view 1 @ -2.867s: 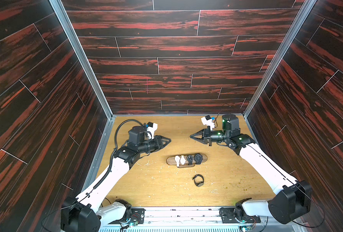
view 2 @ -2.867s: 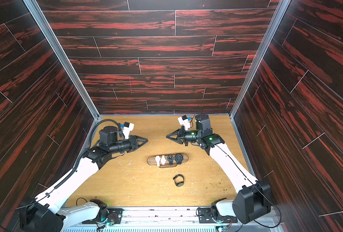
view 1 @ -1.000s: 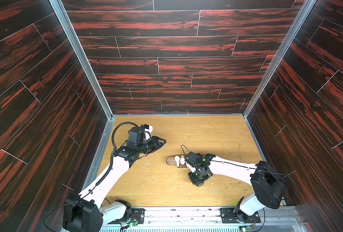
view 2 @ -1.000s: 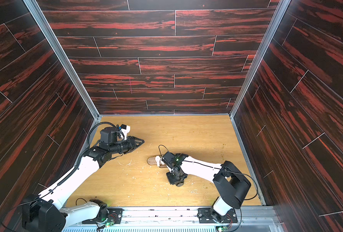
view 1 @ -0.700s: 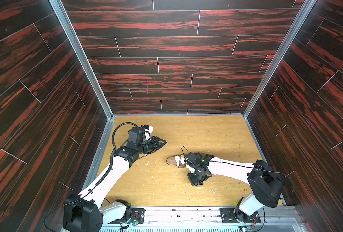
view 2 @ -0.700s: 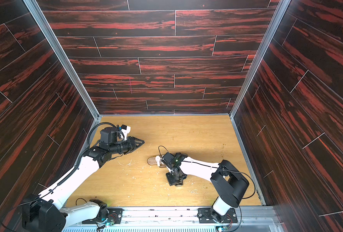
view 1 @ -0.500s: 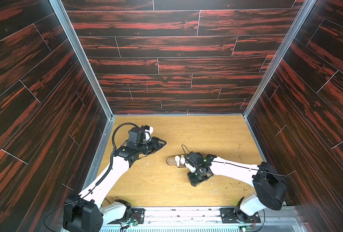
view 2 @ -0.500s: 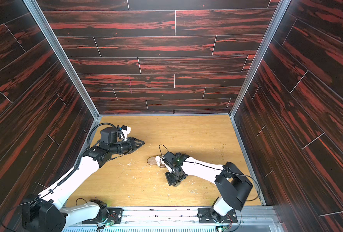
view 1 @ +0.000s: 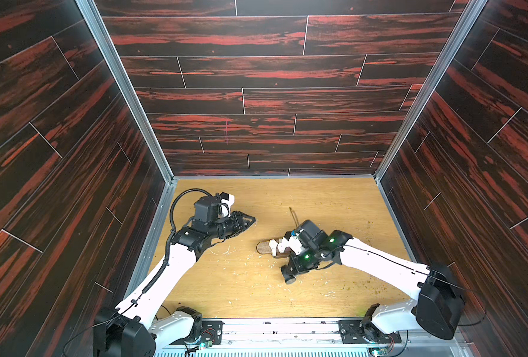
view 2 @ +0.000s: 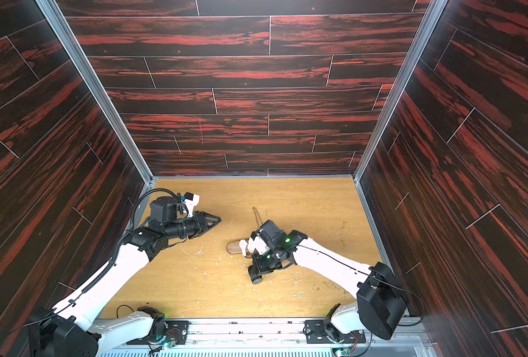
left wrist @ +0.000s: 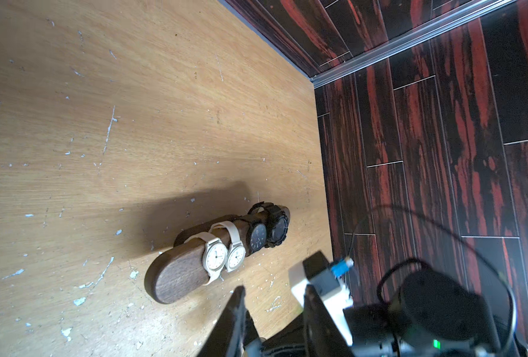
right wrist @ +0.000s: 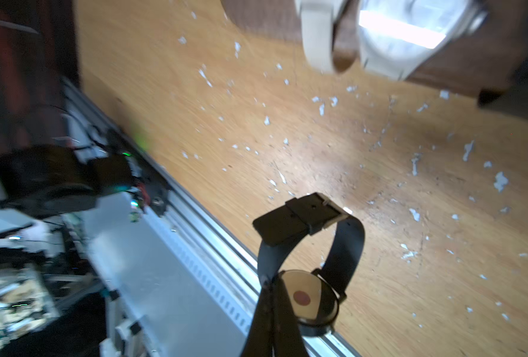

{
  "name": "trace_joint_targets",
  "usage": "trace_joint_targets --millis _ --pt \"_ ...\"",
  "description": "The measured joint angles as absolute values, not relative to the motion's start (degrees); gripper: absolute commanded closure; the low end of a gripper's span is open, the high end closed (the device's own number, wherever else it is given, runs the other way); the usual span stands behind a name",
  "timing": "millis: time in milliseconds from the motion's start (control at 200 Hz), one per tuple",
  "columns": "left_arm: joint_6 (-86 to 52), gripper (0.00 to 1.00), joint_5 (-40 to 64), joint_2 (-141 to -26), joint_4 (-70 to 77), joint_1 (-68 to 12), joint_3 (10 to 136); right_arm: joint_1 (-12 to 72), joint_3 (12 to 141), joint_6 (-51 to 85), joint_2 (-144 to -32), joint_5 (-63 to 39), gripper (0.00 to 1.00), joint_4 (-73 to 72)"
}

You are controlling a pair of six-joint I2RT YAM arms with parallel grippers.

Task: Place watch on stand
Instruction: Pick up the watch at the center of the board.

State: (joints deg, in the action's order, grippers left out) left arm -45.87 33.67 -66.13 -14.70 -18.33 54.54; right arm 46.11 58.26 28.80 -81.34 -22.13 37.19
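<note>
A black-strapped watch (right wrist: pixel 310 296) hangs from my right gripper (right wrist: pixel 272 287), which is shut on its strap beside the case; the case back with a red dot faces the wrist camera. In both top views this gripper (view 1: pixel 289 276) (view 2: pixel 256 277) is low over the table, just in front of the stand (view 1: pixel 264 247) (view 2: pixel 233 247). The stand (left wrist: pixel 179 275) is a dark wooden bar carrying two cream watches (left wrist: pixel 222 255) and two black watches (left wrist: pixel 267 233); its near end is bare. My left gripper (view 1: pixel 252 220) (left wrist: pixel 275 296) is open and holds nothing, off to the stand's left.
The metal front rail (right wrist: pixel 194 247) runs some way in front of the held watch. White flecks litter the wooden tabletop (view 1: pixel 225 278). Dark panelled walls (view 1: pixel 256 123) enclose the table on three sides. My right arm (view 1: pixel 380 262) stretches across the right half of the table.
My right arm has come from the back right down to the loose watch in front of the stand. Its jaws closed on the strap and it has lifted the watch. The left arm barely moved.
</note>
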Motion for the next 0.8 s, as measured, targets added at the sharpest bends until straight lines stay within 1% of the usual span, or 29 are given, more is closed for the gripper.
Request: trace_joint_targets --millis 180,396,481,671,797 --pt "-45.6 0.65 35.5 -64.9 -13.5 -18.3 54.3 40.8 62.7 31.0 -81.3 -31.4 1.00 34.4" --pt "-45.9 0.63 37.5 -63.2 -10.4 -18.7 54.2 35.9 69.5 36.6 -81.3 -40.9 1.00 27.5" --pt "-45.9 0.63 37.6 -62.9 -8.4 -20.2 54.3 34.2 71.5 39.6 -81.3 -43.4 1.00 24.7" --pt "-43.8 0.62 38.2 -63.8 -7.3 -27.0 58.1 30.9 77.8 46.0 -82.7 -48.2 1.00 20.4" --pt "-43.6 0.61 39.4 -63.9 -5.3 -27.8 58.8 28.6 81.2 49.5 -84.1 -50.9 1.00 18.2"
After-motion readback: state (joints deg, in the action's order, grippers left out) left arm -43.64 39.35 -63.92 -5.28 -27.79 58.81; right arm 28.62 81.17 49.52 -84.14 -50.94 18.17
